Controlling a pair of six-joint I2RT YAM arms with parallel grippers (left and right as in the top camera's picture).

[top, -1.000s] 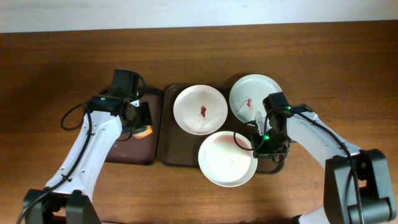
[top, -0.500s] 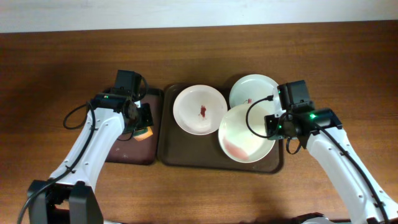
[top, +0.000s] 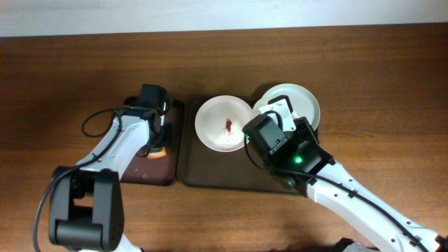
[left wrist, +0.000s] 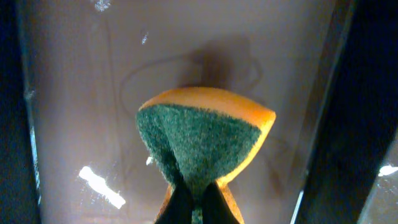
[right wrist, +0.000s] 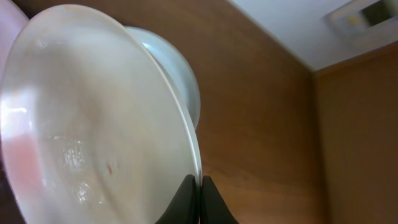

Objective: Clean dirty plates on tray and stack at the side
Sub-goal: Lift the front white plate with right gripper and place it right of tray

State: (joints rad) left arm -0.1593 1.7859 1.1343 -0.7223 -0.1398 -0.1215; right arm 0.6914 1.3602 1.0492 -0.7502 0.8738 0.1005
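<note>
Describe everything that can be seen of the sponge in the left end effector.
The sponge is orange foam with a dark green, rough scouring face. It is pinched across its middle by the shut left end effector, so the green face folds into a crease and fans out beyond the fingers. It is over the glossy brown small tray; whether it touches that tray cannot be told.

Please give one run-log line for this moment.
left gripper: shut on sponge | right gripper: shut on tilted plate rim | smeared plate: on tray
</note>
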